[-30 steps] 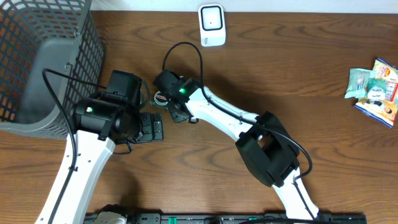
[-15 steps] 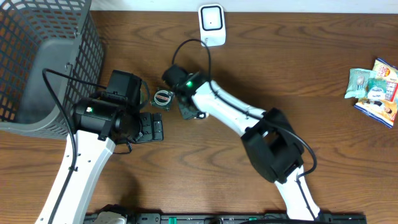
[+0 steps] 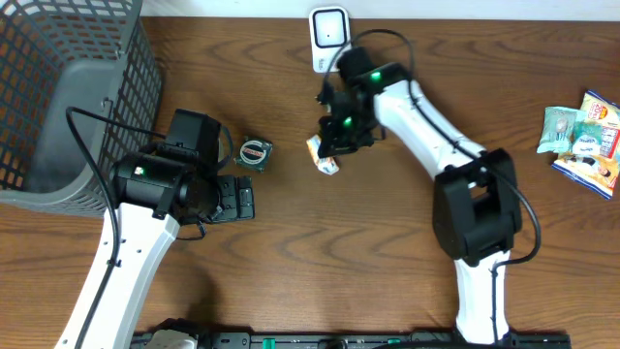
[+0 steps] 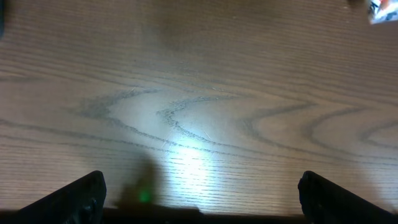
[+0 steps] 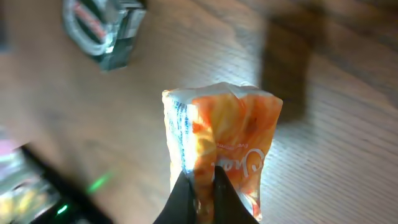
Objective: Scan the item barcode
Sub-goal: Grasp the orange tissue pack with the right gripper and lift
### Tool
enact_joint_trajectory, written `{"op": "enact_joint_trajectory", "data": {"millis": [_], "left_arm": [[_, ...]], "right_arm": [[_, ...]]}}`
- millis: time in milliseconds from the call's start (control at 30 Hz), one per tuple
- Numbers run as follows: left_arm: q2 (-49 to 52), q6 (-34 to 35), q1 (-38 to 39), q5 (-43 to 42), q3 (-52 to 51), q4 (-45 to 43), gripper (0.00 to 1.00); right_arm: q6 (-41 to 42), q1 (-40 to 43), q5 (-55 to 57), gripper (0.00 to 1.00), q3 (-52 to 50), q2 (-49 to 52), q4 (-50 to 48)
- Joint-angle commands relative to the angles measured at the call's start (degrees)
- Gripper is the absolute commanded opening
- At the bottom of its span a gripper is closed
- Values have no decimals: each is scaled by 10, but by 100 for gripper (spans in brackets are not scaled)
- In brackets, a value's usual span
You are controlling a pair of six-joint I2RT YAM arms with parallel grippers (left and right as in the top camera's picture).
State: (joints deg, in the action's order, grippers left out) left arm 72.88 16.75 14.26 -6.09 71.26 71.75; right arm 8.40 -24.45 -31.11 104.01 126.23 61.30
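An orange and white snack packet (image 3: 325, 157) (image 5: 227, 130) hangs above the table, with my right gripper (image 3: 336, 139) (image 5: 205, 186) shut on its upper edge. A white barcode scanner (image 3: 330, 39) stands at the back edge, just behind that gripper. My left gripper (image 3: 240, 199) (image 4: 202, 196) rests open at the left. Nothing lies between its fingertips (image 4: 84, 193), only bare wood.
A small square dark green packet (image 3: 255, 153) (image 5: 99, 31) lies on the table between the two arms. A grey mesh basket (image 3: 58, 87) fills the back left corner. Several snack packets (image 3: 584, 141) lie at the far right edge.
My right arm has swung right and back, away from the green packet and towards the scanner. Its jaws have shut, and the orange packet now hangs from them. The left arm has not moved.
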Motion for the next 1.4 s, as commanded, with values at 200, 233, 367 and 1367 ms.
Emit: {"op": "enact_joint_trajectory", "data": {"millis": [200,233,367,1367], "left_arm": [[1,5,-2,-5,0,1,98],[1,5,-2,-5,0,1,98],[1,5,-2,-5,0,1,98],[1,5,-2,-5,0,1,98]], "right_arm": [[-65,65,-249,1,-148,-10,-103],[-63,75,-231,1,-160,-10,-110],[-58,110,-108,14,-170,-10,-79],[-59,-6,125,99,-77,-61,0]]}}
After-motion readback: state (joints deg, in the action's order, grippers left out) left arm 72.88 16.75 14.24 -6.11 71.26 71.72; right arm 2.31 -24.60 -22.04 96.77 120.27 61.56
